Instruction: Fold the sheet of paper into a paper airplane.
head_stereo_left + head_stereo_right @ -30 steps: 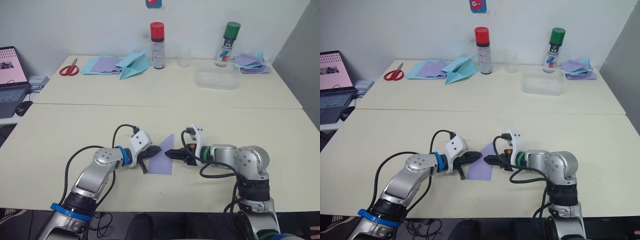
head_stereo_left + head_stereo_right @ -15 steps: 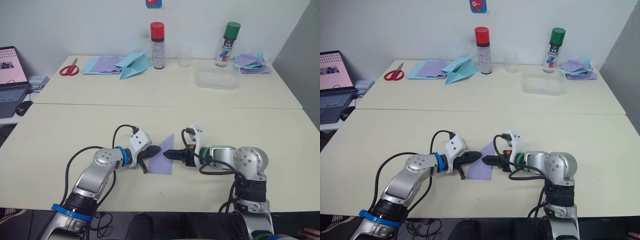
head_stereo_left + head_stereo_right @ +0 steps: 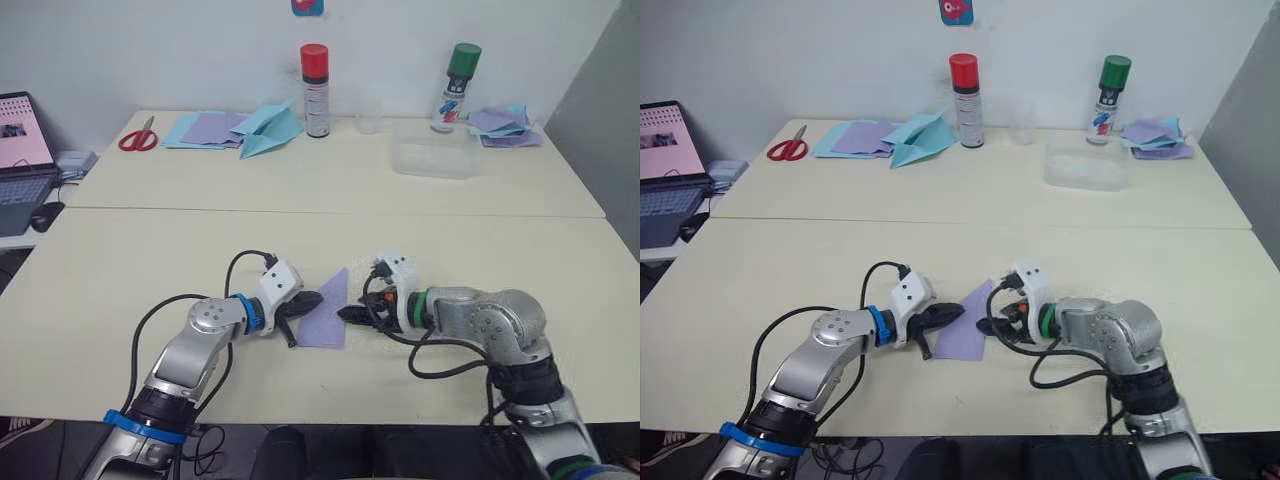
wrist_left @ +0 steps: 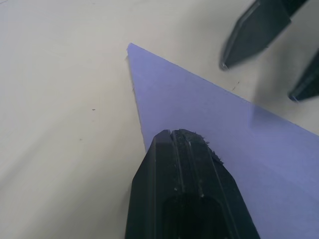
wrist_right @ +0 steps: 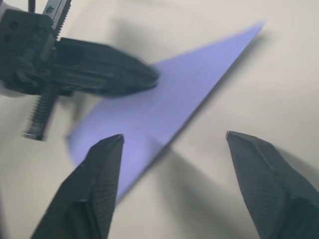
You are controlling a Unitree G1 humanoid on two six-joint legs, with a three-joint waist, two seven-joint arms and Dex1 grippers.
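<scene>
The lavender sheet of paper [image 3: 328, 315] lies flat near the table's front edge, folded into a long triangle with its point toward the far side. My left gripper [image 3: 308, 300] is shut, and its tips press down on the sheet's left edge [image 4: 209, 119]. My right gripper [image 3: 358, 314] is at the sheet's right edge, open and holding nothing. In the right wrist view its two fingers [image 5: 94, 179] stand wide apart above the table, with the sheet [image 5: 164, 99] beyond them.
On the far table stand a red spray can [image 3: 315, 77], a green spray can [image 3: 459, 85], a clear cup [image 3: 369, 112] and a clear plastic box [image 3: 432, 158]. Scissors [image 3: 138, 137], stacked sheets [image 3: 205, 128] and a light blue airplane [image 3: 268, 133] lie far left. A laptop [image 3: 20, 150] is at the left.
My right gripper has pulled back a little to the right off the sheet's edge, and its elbow has swung outward. The left gripper and the sheet have stayed put.
</scene>
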